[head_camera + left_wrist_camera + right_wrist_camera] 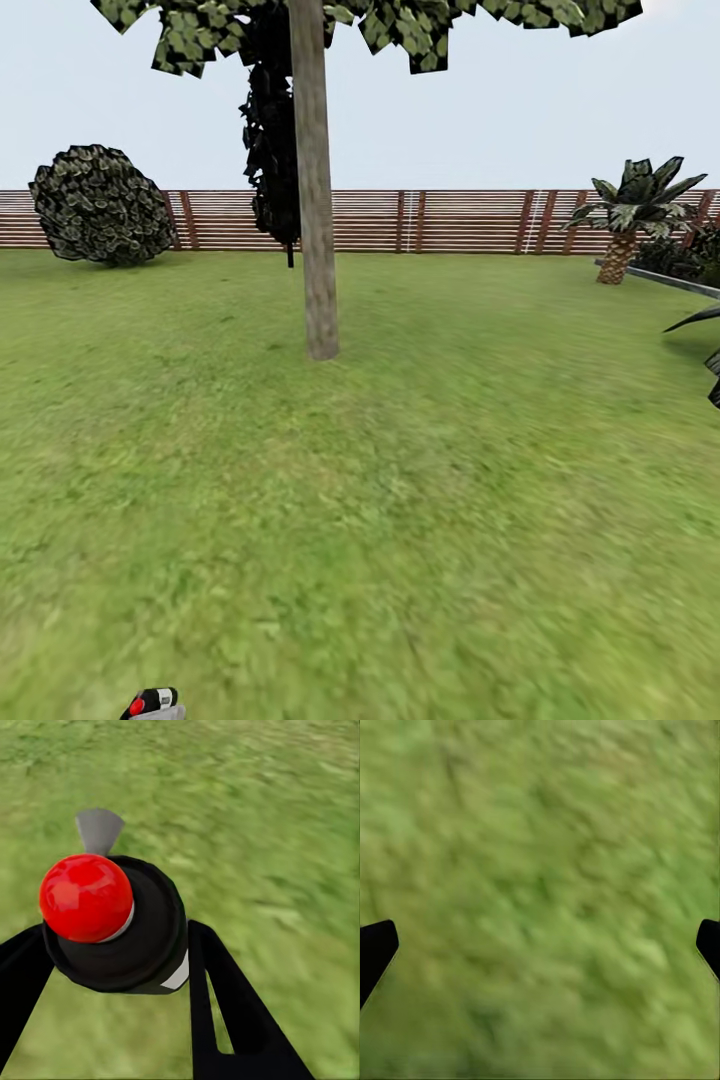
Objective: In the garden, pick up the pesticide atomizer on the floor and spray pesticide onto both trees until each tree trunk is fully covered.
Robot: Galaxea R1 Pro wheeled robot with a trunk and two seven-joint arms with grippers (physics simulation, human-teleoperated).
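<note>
Gripping the pesticide atomizer (120,926), left pincer (112,967) closed; right pincer (540,945) spread wide over open grass (450,500).

A blurry green grass floor (430,480) spreads across the garden. The grey-tan tree trunk (314,200) rises from it at twelve o'clock. A round dark bush (100,205) sits at ten o'clock and a short palm (630,215) at two o'clock, both near the slatted wooden fence (460,220).

The tree trunk (314,180) and its crown (400,25) are cut off above.
</note>
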